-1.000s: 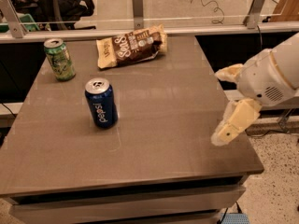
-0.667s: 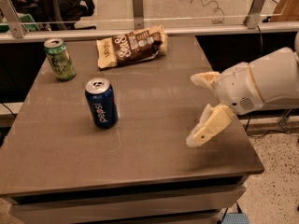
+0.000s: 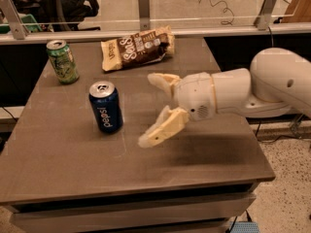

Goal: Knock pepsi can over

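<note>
The pepsi can [image 3: 105, 107], dark blue with white lettering and a silver top, stands upright on the grey table [image 3: 73, 164], left of the middle. My gripper [image 3: 150, 109] hangs over the table just to the right of the can, a short gap away and not touching it. Its two cream fingers [image 3: 162, 128] are spread wide apart and hold nothing. The white arm reaches in from the right.
A green can [image 3: 62, 61] stands upright at the table's back left. A brown and cream snack bag [image 3: 137, 48] lies at the back middle. A rail with metal posts [image 3: 144, 4] runs behind the table. The table's right edge [image 3: 252, 130] lies under my arm.
My gripper has moved left across the table, from near the right edge to close beside the pepsi can. The can, green can and bag have not moved.
</note>
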`<state>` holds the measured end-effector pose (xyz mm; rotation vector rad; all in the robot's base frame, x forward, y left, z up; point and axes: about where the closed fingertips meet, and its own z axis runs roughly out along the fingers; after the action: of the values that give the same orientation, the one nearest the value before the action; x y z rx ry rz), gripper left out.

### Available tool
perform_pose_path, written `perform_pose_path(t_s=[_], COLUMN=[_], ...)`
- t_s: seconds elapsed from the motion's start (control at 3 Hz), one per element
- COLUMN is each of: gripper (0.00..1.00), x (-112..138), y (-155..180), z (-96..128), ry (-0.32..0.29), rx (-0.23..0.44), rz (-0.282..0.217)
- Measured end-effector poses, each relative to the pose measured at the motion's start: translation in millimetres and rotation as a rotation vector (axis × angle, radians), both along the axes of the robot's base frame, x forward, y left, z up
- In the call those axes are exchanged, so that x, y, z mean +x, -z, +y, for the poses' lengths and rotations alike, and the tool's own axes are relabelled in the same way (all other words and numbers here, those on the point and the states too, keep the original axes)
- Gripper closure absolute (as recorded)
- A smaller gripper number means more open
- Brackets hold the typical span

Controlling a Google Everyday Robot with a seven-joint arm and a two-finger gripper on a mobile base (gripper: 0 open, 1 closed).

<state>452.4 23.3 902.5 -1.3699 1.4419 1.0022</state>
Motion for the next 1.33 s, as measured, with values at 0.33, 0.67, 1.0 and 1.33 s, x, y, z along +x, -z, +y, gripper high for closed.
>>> perform_pose_path(t_s=[0.33,0.67,1.0,1.33], gripper=[0.00,0.00,0.00,0.00], x=[-4,-4,4,18], y=[-9,-8,2,15], z=[15,17,30,46], ry=[-0.022,-0.016,-0.007,0.001], rx=[0.034,0.041,0.063,0.084], rz=[-0.003,-0.006,-0.035,-0.057])
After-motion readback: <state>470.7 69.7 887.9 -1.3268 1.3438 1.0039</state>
